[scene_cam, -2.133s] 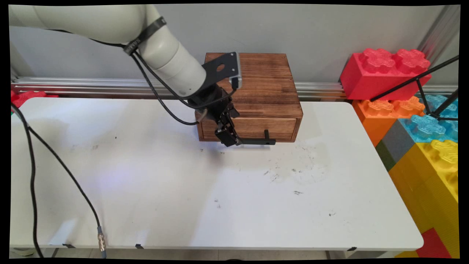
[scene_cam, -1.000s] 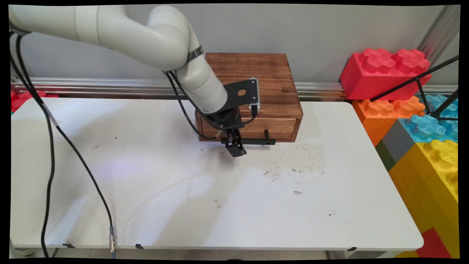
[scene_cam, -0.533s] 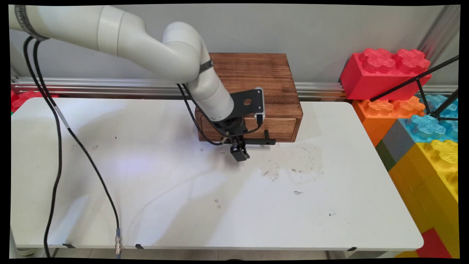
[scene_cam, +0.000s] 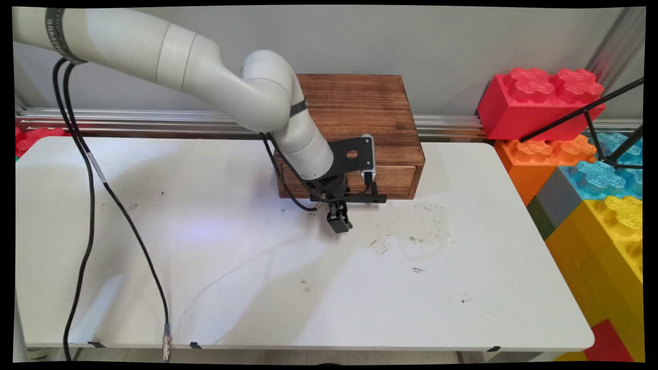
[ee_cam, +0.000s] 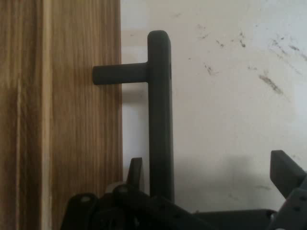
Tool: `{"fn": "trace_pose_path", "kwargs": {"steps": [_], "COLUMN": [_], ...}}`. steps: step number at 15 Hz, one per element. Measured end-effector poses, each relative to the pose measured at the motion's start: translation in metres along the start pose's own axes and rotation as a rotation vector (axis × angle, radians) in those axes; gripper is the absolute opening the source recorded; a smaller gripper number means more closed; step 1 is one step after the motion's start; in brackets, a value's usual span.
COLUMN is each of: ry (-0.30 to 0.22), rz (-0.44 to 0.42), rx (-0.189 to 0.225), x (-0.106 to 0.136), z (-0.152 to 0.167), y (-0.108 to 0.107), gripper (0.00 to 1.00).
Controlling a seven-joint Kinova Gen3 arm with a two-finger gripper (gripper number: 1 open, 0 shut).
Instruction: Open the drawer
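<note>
A dark wooden box (scene_cam: 360, 110) stands at the table's far edge, its drawer (scene_cam: 396, 180) flush with the front. A black bar handle (scene_cam: 367, 198) sticks out from the drawer on posts. My gripper (scene_cam: 339, 222) hangs just in front of the handle's left part, pointing down at the table. In the hand view the handle (ee_cam: 159, 110) runs up the picture beside the drawer front (ee_cam: 72, 120). My gripper (ee_cam: 208, 165) is open: one finger (ee_cam: 136, 173) sits between the wood and the bar, while the other finger (ee_cam: 287, 171) is far off to the right. Nothing is gripped.
Big toy bricks, red (scene_cam: 540, 103), orange (scene_cam: 540, 159), blue (scene_cam: 604, 174) and yellow (scene_cam: 611, 246), are stacked off the table's right end. Black tripod legs (scene_cam: 591, 110) cross them. A black cable (scene_cam: 97, 174) hangs over the table's left side. The white table (scene_cam: 308, 288) has scuff marks.
The arm has swung right and lowered. My gripper moved mostly down, staying by the handle's left part. The box and drawer stayed put.
</note>
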Motion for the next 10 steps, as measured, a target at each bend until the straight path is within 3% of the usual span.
{"fn": "trace_pose_path", "kwargs": {"steps": [10], "ry": [-0.004], "rz": [0.010], "rx": [-0.003], "x": [-0.002], "z": [0.019], "y": [0.005], "gripper": [1.00]}}
